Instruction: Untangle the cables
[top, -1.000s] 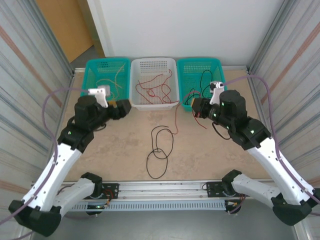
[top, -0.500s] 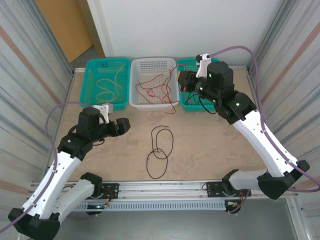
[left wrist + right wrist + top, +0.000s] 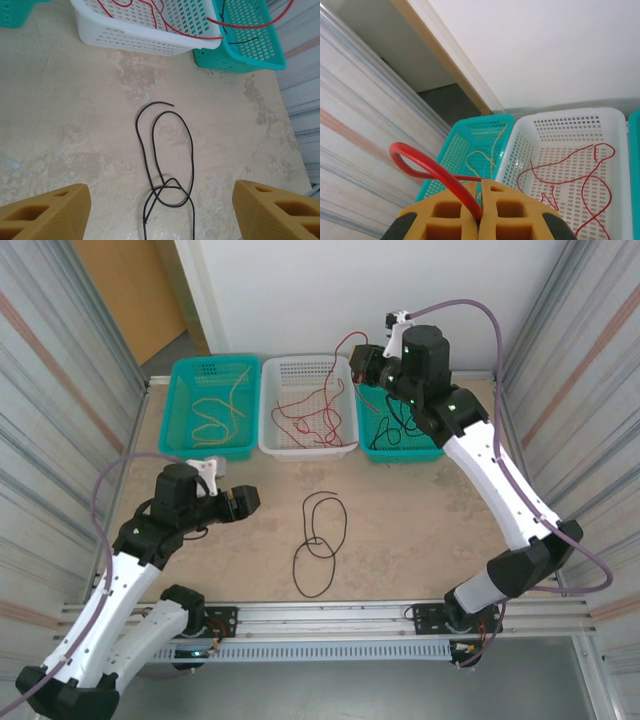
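The red wire (image 3: pixel 442 174) was pinched between the closed fingers of the right pincer (image 3: pixel 480 200). One loop bulged out beside the fingers, and the rest hung down below the pincer into the white basket (image 3: pixel 305 450), where more red wire lay curled. Part of it crossed the basket's wall toward the teal basket (image 3: pixel 400 452) just beneath the pincer, where a black wire (image 3: pixel 400 425) lay.

The main risk was there. If the red strand was caught around the black one, lifting higher would probably drag the black wire out with it. It could also snag in the basket's holes and tug a light basket along. The grip sat on a very thin strand at the fingertips, so a sharp pull against a snag could make the wire slip free and fall back into a heap.

Well away from that pincer, a looped black wire (image 3: pixel 192 152) lay on the table (image 3: pixel 75 115) under the left pincer (image 3: pixel 160 186), whose fingers stood apart and held nothing. The wire crossed itself, so a careless pick might tighten the crossing.
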You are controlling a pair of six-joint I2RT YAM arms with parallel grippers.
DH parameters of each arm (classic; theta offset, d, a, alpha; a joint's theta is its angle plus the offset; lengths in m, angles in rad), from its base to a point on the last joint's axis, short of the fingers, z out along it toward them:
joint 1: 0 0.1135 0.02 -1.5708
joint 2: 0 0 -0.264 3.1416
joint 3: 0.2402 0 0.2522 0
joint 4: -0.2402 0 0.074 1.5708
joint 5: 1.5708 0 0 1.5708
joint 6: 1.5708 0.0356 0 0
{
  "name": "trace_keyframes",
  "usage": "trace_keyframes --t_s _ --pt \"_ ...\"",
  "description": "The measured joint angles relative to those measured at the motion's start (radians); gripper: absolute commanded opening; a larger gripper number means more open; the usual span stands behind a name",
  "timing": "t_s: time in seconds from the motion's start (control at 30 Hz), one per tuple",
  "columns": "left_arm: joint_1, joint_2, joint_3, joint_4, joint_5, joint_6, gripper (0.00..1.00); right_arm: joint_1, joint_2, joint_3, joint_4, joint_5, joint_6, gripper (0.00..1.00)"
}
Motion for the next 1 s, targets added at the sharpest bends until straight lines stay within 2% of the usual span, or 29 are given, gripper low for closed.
trace_keyframes --t_s 0.5,0.53,0.63,0.67,0.83,1.0 --pt "0.000 0.027 -0.002 -0.005 0.011 0.024 0.74 -0.039 0.217 0.139 0.012 -0.045 0.001 0.00" --pt "0.000 0.027 -0.003 -0.005 0.015 0.025 0.74 -0.039 0.226 0.150 0.011 -0.045 0.001 0.04" --pt "0.000 0.029 -0.005 0.001 0.025 0.025 0.73 -0.039 0.268 0.203 0.001 -0.050 0.004 0.34" --pt "0.000 0.029 -0.007 0.003 0.027 0.025 0.73 -0.039 0.288 0.230 -0.008 -0.055 0.005 0.37" --pt "0.000 0.040 -0.029 0.024 0.033 0.026 0.72 -0.022 0.383 0.309 -0.097 -0.041 -0.016 0.47" --pt "0.000 0.041 -0.034 0.028 0.056 0.027 0.76 0.020 0.360 0.166 -0.140 0.002 -0.028 0.42"
